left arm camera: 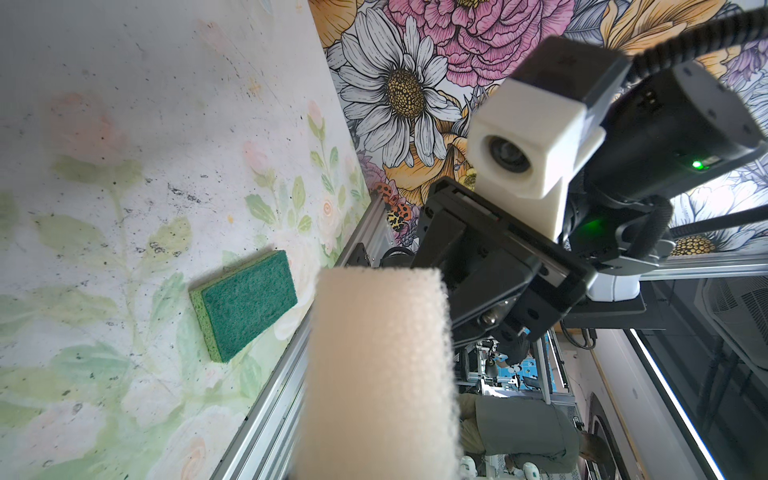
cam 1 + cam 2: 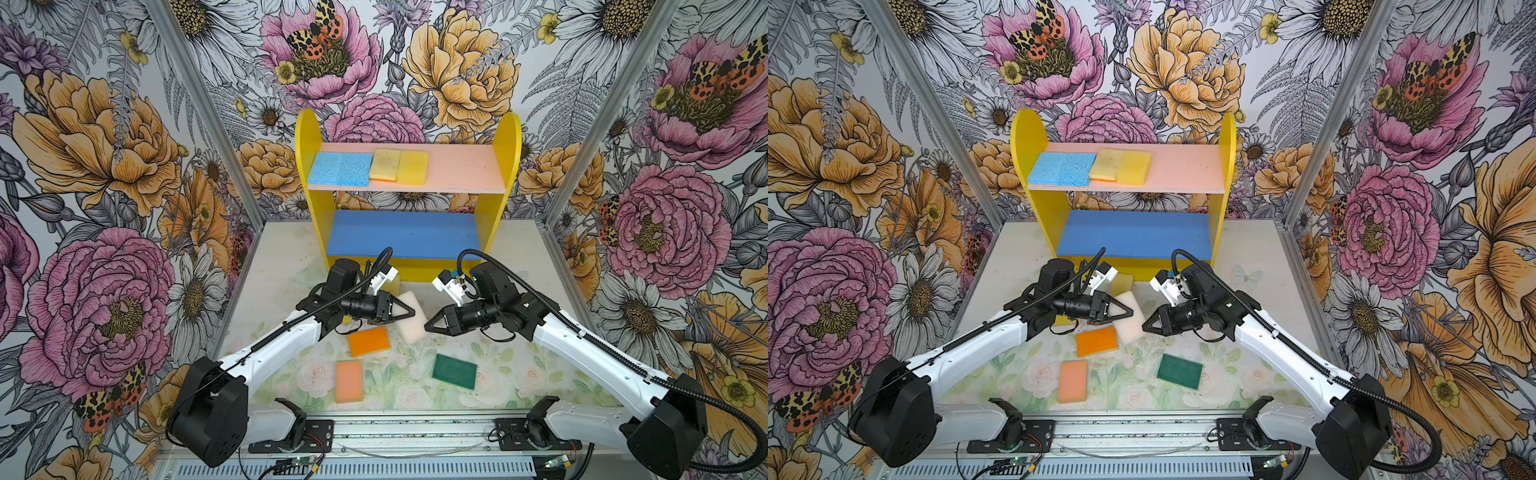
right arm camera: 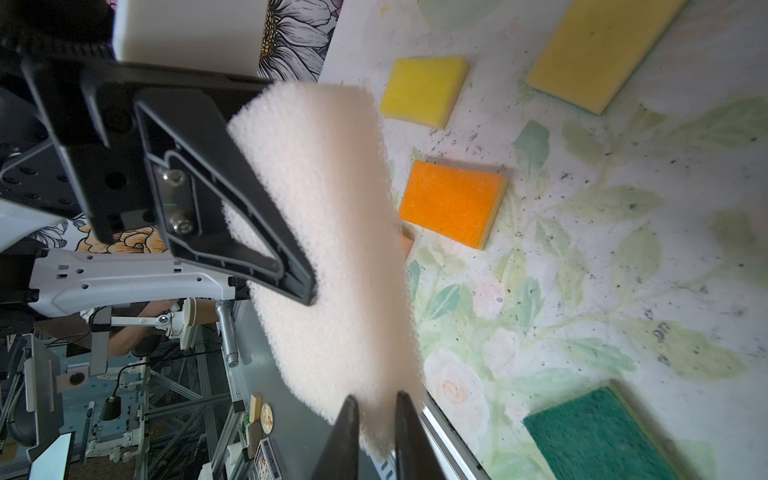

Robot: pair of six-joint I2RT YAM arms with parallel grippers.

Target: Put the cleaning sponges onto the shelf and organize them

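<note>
The left gripper (image 2: 409,311) is clamped across one end of the cream sponge (image 2: 415,329) and holds it on edge, clear of the table (image 2: 519,291), in front of the shelf (image 2: 305,166). The right gripper (image 2: 428,326) pinches the opposite end between its fingertips (image 3: 347,419). The foam looks very light, soft and open-celled. Taken by a corner it would likely squash and flop, so a hold across the middle of the pad seems surest. Below lie the orange sponge (image 2: 368,340), the peach sponge (image 2: 349,381) and the dark green sponge (image 2: 454,371). The light blue sponges (image 2: 340,168) and yellow sponges (image 2: 399,166) sit on the pink upper board (image 2: 461,166).
</note>
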